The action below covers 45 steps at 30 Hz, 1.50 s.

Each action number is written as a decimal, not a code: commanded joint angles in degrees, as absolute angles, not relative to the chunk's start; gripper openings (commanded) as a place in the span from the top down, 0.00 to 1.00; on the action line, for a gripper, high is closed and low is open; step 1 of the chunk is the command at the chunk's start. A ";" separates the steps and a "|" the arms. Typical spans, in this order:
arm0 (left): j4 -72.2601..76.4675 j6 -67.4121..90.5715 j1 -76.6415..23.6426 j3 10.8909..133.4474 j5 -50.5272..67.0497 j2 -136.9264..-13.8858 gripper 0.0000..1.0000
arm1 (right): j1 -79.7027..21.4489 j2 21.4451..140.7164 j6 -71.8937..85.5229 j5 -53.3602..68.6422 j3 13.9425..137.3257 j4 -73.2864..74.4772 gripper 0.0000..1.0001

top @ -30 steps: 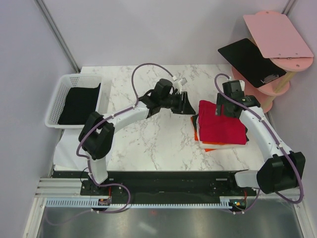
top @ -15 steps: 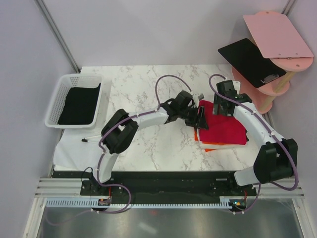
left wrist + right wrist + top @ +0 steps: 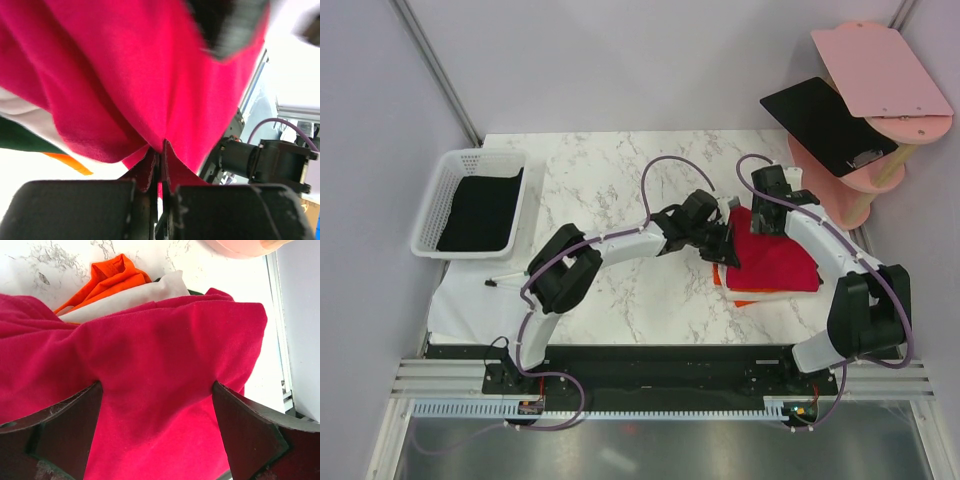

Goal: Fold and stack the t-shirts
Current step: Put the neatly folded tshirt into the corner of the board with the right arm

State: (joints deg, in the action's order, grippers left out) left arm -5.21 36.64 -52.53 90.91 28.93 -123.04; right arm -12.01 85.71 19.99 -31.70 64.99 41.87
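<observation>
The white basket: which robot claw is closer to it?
Left. The left gripper is far right of the basket, pinching the red t-shirt; the right gripper sits farther right, open over that shirt.

Left end effector onto crimson t-shirt

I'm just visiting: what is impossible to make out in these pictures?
- Top view: the pile under the crimson t-shirt is mostly covered by it; the count is unclear.
- Top view: the black cloth in the basket is too small to identify.
- Left wrist view: a dark shape at the top edge is blurred.
</observation>
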 commanded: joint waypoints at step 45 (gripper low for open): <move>-27.33 28.21 -34.28 61.26 7.82 -83.85 0.00 | -25.57 104.85 13.27 2.73 75.77 34.98 1.00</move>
State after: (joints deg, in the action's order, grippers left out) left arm -26.24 30.35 -35.94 62.06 8.99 -86.04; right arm -25.65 103.31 13.23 0.27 74.46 33.93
